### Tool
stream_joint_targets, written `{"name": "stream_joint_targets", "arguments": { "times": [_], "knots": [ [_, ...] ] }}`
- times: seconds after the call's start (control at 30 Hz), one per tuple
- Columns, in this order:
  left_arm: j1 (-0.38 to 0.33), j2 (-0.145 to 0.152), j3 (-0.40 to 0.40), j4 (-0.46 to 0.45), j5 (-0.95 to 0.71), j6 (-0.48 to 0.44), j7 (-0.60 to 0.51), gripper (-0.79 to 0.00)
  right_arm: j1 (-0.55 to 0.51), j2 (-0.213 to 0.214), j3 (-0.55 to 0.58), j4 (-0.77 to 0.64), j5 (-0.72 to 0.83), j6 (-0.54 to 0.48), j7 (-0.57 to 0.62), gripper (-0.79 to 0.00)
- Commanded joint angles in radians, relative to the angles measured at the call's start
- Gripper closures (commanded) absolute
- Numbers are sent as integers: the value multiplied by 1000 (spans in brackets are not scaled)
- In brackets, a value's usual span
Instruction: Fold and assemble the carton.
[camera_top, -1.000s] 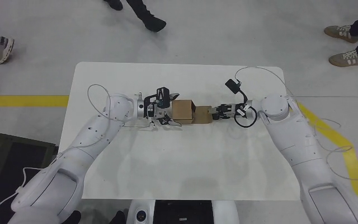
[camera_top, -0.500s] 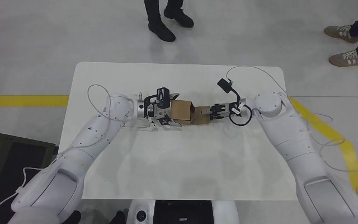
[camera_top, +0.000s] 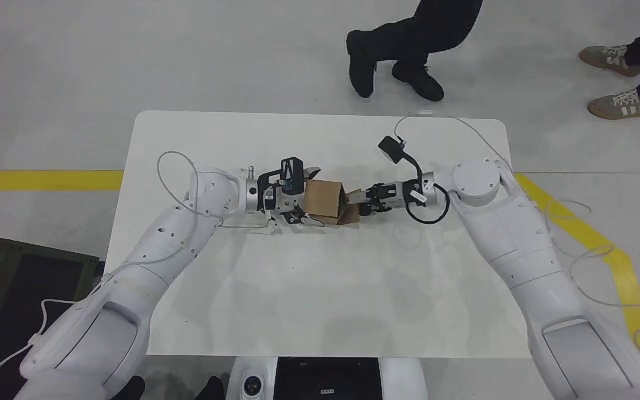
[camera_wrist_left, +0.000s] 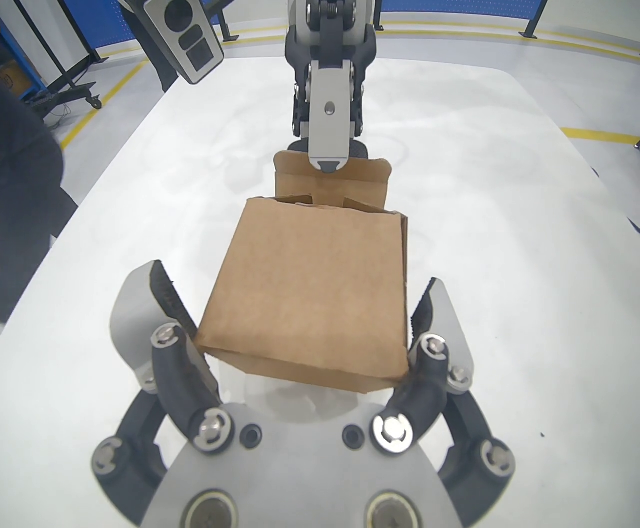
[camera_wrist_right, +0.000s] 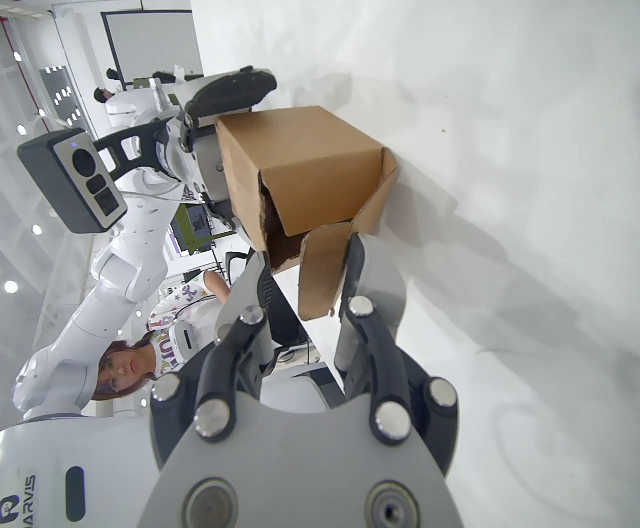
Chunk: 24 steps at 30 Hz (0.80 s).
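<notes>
- Now the right end effector (camera_wrist_right: 308, 250) has pushed toward 9 o'clock, swinging the loose flap (camera_wrist_right: 320, 280) against the open end of the carton (camera_top: 325, 200); closing looks underway.
- Its fingers stand narrowly apart around that flap.
- From 9 o'clock, the left end effector (camera_wrist_left: 295, 287) has the carton between its open fingers, mid-surface (camera_top: 300, 300).

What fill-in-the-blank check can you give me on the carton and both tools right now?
The left tool is open around the ___.
The carton lies on a ___ table.
The right tool is at a flap on the carton's ___ end.
Missing words: carton; white; open.
</notes>
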Motion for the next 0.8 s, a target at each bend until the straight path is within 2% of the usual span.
{"name": "stream_joint_targets", "arguments": {
  "times": [0.0, 0.3, 0.6, 0.77],
  "knots": [
    [0, 0, 0, 2, 1, 0, -2, -785, -3, -2, 1, 0, 28, -10, 2, -317],
    [2, 1, 0, 3, 5, -1, -4, -785, -12, -11, -3, 15, 112, -52, 5, -320],
    [4, 2, 0, 3, 9, 1, -8, -785, -17, -17, -7, 43, 154, -76, 0, -249],
    [4, 2, 0, 5, 10, 1, -10, -785, -13, -21, -14, 59, 155, -76, 0, -237]
  ]
}}
